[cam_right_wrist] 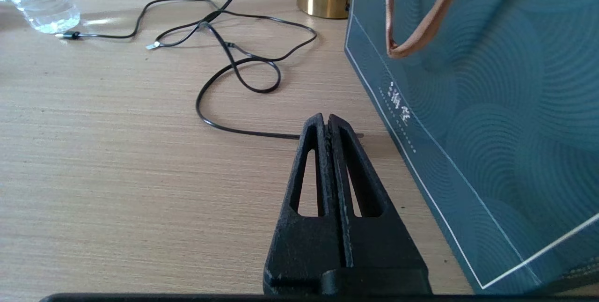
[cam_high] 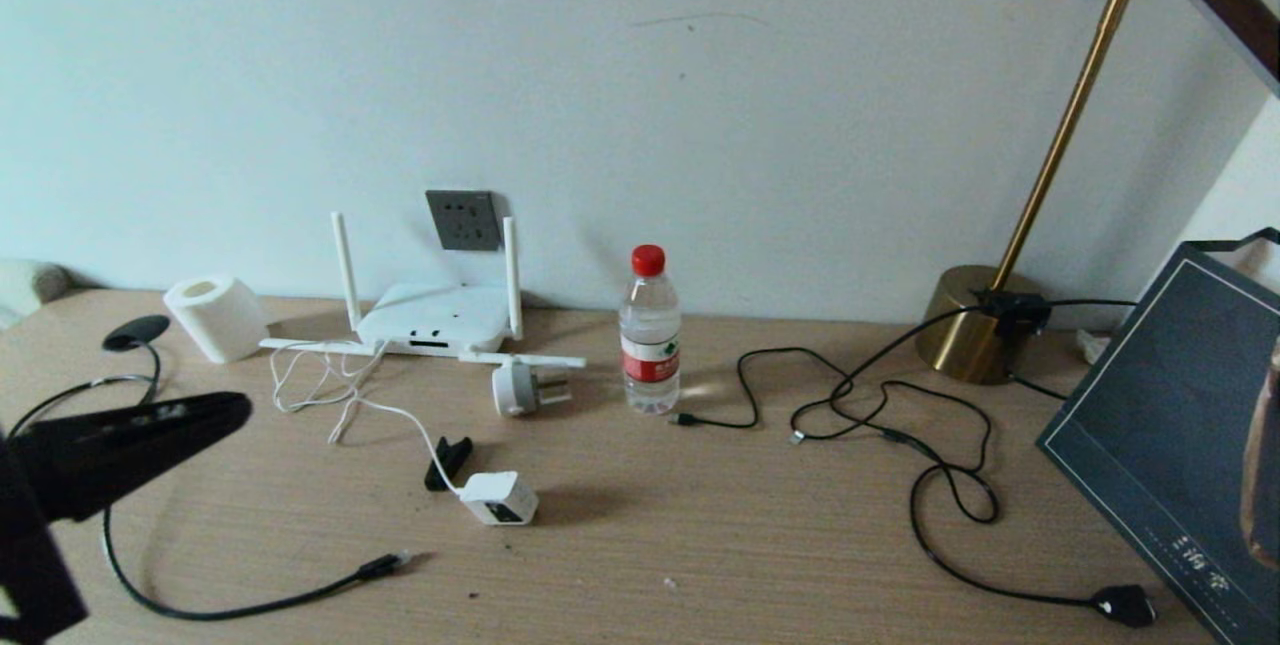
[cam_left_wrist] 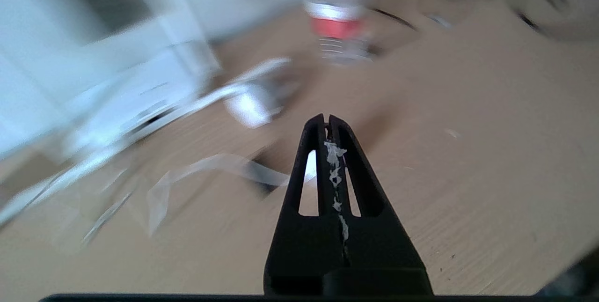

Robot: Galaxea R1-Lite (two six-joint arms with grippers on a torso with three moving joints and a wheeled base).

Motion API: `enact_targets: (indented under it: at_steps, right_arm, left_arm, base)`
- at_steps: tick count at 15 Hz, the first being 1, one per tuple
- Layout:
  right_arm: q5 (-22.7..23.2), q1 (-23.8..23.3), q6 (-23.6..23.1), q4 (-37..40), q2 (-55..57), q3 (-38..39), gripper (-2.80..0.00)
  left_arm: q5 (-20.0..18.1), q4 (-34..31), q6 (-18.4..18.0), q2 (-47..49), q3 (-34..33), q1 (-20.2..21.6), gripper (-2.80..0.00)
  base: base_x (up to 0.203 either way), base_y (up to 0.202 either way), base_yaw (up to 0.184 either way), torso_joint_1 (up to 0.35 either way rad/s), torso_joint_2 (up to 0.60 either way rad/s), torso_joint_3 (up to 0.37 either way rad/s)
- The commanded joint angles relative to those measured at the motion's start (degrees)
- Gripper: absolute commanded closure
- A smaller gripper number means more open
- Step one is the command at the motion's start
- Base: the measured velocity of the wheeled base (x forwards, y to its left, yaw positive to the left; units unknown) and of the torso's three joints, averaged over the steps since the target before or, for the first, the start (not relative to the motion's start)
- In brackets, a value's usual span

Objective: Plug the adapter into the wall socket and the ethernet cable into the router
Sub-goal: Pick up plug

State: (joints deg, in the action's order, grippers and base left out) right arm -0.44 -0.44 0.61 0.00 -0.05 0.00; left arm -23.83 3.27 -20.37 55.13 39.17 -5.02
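Note:
The white cube adapter [cam_high: 500,498] lies on the desk with its dark face toward the front, and its thin white cord [cam_high: 395,414] runs back to the router [cam_high: 435,318]. The white router sits against the wall under the dark grey wall socket [cam_high: 463,220]. The black ethernet cable [cam_high: 240,610] curves along the front left, its clear clip tip [cam_high: 400,558] lying free. My left gripper [cam_high: 240,407] hovers shut and holding nothing at the left, well left of the adapter. In the right wrist view my right gripper [cam_right_wrist: 326,119] is shut and holding nothing, low over the desk beside a bag.
A round grey-white plug [cam_high: 520,390] and a water bottle [cam_high: 650,330] stand to the front right of the router. A toilet roll [cam_high: 215,317] is at the back left, a small black clip [cam_high: 447,462] beside the adapter. Thin black cords [cam_high: 880,405], a brass lamp [cam_high: 975,325] and a dark blue bag [cam_high: 1180,425] fill the right.

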Motion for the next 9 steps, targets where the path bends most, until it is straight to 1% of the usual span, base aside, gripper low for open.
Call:
enact_targets:
  at_steps: [1, 2, 3, 4, 5, 6, 7, 8, 9]
  right_arm:
    - [0.0, 0.0, 0.0, 0.0, 0.0, 0.0, 0.00]
    - [0.0, 0.0, 0.0, 0.0, 0.0, 0.0, 0.00]
    - [0.0, 0.0, 0.0, 0.0, 0.0, 0.0, 0.00]
    - [0.0, 0.0, 0.0, 0.0, 0.0, 0.0, 0.00]
    - [0.0, 0.0, 0.0, 0.0, 0.0, 0.0, 0.00]
    - [0.0, 0.0, 0.0, 0.0, 0.0, 0.0, 0.00]
    - [0.0, 0.0, 0.0, 0.0, 0.0, 0.0, 0.00]
    - [0.0, 0.0, 0.0, 0.0, 0.0, 0.0, 0.00]
    - [0.0, 0.0, 0.0, 0.0, 0.0, 0.0, 0.00]
  left_arm:
    - [-5.4, 2.0, -6.5, 18.2, 2.3, -4.5, 0.00]
    - [-7.0, 2.4, -10.8, 21.7, 2.8, -6.2, 0.00]
    - [-8.1, 2.2, -17.1, 25.1, 3.4, -7.4, 0.00]
    - [-8.7, 0.8, -24.1, 28.4, 4.8, -7.8, 0.00]
    - [-9.1, -1.9, -30.3, 30.9, 6.7, -8.0, 0.00]
    - [-9.2, -4.5, -34.6, 32.5, 8.4, -8.0, 0.00]
    - [-9.1, -7.2, -38.1, 34.0, 10.4, -8.0, -2.80]
    - [-8.7, -10.1, -40.0, 34.8, 12.0, -7.8, -2.80]
    - [-7.5, -12.6, -40.8, 35.4, 13.6, -7.6, -2.80]
  base:
    - [0.000, 0.000, 0.000, 0.000, 0.00, 0.000]
    - [0.000, 0.000, 0.000, 0.000, 0.00, 0.000]
    - [0.000, 0.000, 0.000, 0.000, 0.00, 0.000]
    - [0.000, 0.000, 0.000, 0.000, 0.00, 0.000]
    - [0.000, 0.000, 0.000, 0.000, 0.00, 0.000]
    - [0.000, 0.000, 0.000, 0.000, 0.00, 0.000]
    - [0.000, 0.000, 0.000, 0.000, 0.00, 0.000]
    - [0.000, 0.000, 0.000, 0.000, 0.00, 0.000]
    - [0.000, 0.000, 0.000, 0.000, 0.00, 0.000]
